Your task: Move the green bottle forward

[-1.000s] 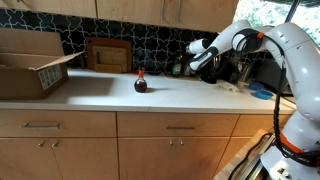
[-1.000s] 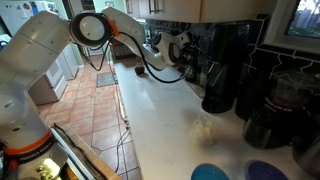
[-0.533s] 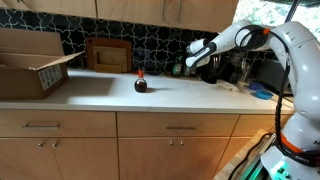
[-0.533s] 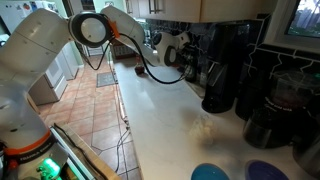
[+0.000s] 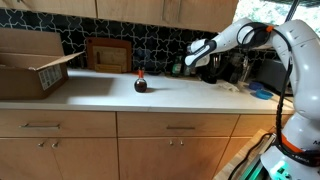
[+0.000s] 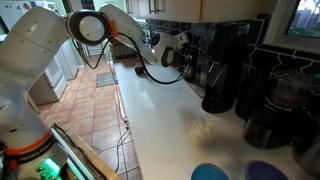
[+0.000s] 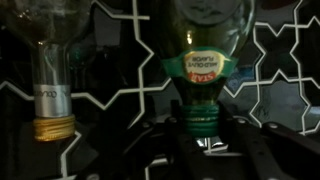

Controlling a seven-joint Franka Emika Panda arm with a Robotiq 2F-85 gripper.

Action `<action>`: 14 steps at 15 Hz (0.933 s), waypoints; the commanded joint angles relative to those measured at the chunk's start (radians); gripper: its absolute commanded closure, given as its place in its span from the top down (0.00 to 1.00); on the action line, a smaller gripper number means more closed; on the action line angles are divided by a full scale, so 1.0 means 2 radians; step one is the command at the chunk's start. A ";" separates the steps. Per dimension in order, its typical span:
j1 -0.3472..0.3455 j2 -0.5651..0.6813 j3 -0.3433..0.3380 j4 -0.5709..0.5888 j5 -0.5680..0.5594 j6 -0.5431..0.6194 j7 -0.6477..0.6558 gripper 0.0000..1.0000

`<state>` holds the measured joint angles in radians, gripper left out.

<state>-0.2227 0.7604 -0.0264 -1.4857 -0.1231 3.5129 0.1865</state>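
The wrist view stands upside down. The green bottle (image 7: 200, 45) fills its middle, with a red and yellow label and a green cap. My gripper (image 7: 202, 128) has its two dark fingers tight against either side of the cap and is shut on it. In an exterior view my gripper (image 5: 191, 60) reaches toward the tiled backsplash at the back of the counter, and the bottle is a small dark shape (image 5: 177, 68) at its tip. In the other exterior view my gripper (image 6: 184, 62) is beside the dark coffee machine, and the bottle is hard to make out.
A clear bottle with a gold cap (image 7: 50, 70) stands close beside the green one. A squat dark bottle with a red cap (image 5: 140, 83) stands mid-counter. A cardboard box (image 5: 30, 65), wooden cutting boards, coffee machines (image 6: 225, 60) and blue dishes (image 6: 210, 172) share the counter.
The arm and gripper have risen slightly at the back of the counter. The squat dark bottle has not moved.
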 commanded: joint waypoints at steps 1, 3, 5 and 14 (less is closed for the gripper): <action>-0.009 -0.034 0.010 -0.038 0.013 0.026 -0.022 0.12; -0.011 -0.045 0.013 -0.051 0.010 0.025 -0.023 0.12; -0.013 -0.061 0.012 -0.069 -0.013 0.024 -0.003 0.12; -0.036 -0.119 0.060 -0.140 -0.043 0.028 0.002 0.12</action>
<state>-0.2602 0.5935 0.0526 -1.6868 -0.1656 3.5343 0.1745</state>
